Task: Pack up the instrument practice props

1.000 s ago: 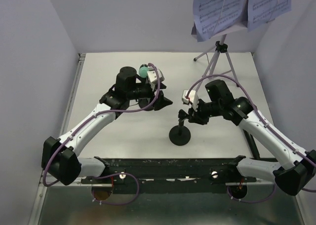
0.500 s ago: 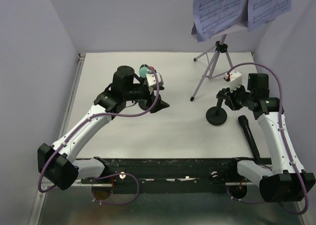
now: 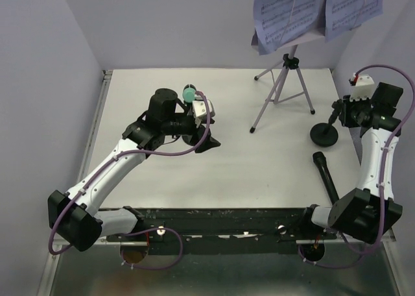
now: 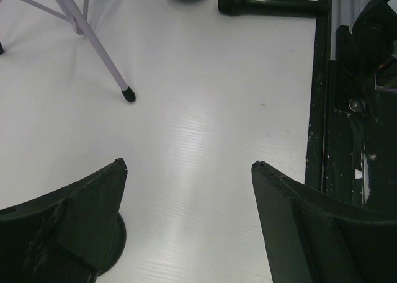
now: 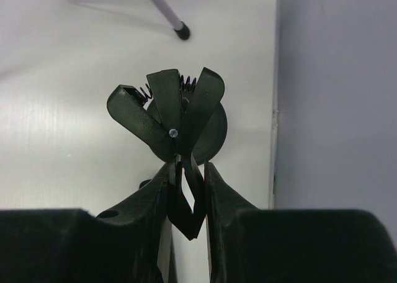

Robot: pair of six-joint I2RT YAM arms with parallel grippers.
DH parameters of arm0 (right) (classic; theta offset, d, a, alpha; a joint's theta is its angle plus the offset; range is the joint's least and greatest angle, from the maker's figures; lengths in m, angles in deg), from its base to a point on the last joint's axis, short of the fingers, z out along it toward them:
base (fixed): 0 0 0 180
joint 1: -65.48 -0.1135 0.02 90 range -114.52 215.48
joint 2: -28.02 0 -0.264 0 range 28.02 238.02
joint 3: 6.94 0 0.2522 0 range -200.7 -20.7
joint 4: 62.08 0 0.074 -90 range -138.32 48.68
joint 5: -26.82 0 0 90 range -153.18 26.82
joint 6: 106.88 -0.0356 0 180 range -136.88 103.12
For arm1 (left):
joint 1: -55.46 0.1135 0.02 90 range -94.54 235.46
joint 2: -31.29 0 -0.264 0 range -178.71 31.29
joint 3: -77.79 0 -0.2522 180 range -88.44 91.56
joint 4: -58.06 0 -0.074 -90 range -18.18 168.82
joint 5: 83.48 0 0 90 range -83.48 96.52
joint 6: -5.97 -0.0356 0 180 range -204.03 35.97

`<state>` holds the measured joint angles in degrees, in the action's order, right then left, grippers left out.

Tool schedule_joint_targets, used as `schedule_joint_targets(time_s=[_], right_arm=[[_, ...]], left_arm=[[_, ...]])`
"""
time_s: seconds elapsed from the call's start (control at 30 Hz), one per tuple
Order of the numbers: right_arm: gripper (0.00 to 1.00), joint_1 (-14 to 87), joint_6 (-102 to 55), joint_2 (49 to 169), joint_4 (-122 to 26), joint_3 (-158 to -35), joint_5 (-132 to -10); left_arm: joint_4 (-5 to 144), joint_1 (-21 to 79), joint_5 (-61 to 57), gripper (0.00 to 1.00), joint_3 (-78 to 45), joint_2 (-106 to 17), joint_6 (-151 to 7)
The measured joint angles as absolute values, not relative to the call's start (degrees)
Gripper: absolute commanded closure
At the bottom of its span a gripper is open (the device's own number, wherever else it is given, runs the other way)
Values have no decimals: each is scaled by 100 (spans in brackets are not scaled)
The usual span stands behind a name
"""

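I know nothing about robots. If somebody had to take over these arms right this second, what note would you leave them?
Left end effector: open, empty, high over the table, near the mint-green microphone.
Right end effector: shut on a black mic holder by its clip, at the table's right edge.
Black microphone lies loose at front right.
Sheet-music pages sit on the lilac tripod music rack.
Done: nothing visibly packed; no box in view.
Left: all of it.
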<state>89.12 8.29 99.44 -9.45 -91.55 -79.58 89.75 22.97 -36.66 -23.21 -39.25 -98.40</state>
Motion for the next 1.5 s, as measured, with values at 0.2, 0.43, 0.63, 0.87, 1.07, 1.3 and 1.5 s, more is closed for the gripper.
schedule_joint_targets(time_s=[0.2, 0.43, 0.63, 0.87, 1.07, 1.3, 1.5], right_arm=[[100, 9605, 1023, 10639, -962, -9583, -8046], [100, 9887, 1489, 10971, -877, -9682, -8066], [95, 9900, 1631, 10989, -833, -9682, -8184], [47, 9900, 1664, 10989, -842, -9647, -8262], [27, 9924, 1727, 10936, -855, -9647, -8256], [20, 9924, 1681, 9981, -849, -9649, -8715], [20, 9874, 1421, 8514, -1069, -9437, -9635]], left_arm=[[9266, 2297, -3695, 8, -2321, -3766, -9932], [9296, 2297, -3716, 8, -2321, -3729, -9927], [9305, 2297, -3747, 9, -2321, -3766, -9930], [9294, 2297, -3793, 9, -2321, -3842, -9886], [9357, 2299, -3810, 7, -2262, -3840, -9879], [9823, 2437, -3697, 1, -1405, -3593, -10039], [10282, 2999, -2864, 1, -581, -3117, -10039]])
